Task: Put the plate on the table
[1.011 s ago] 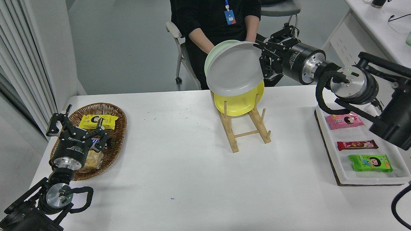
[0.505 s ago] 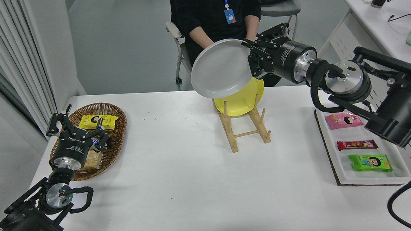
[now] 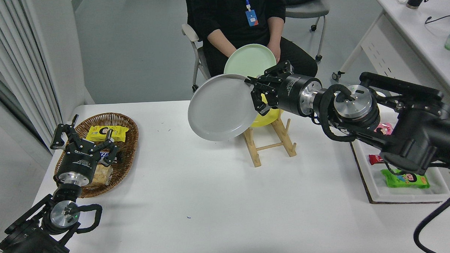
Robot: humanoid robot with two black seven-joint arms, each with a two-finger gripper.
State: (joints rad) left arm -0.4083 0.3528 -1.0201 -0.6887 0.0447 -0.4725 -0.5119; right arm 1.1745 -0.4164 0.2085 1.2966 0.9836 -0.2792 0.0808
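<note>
While tilted, round matte plate (image 3: pixel 218 108) — right end effector (image 3: pixel 254 95) clamped

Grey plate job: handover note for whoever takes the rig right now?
Right end effector: shut on the right rim of the round light-grey plate, which it holds tilted in the air, above the large white table and left of the wooden plate rack.
Left end effector: open, parked at lower left over the woven wicker basket.
Round yellow plate stands in the rack; so does the round pale green plate.
Done: grey plate is gripped and out of the rack.
Left: lower it flat onto bare table, release.
</note>
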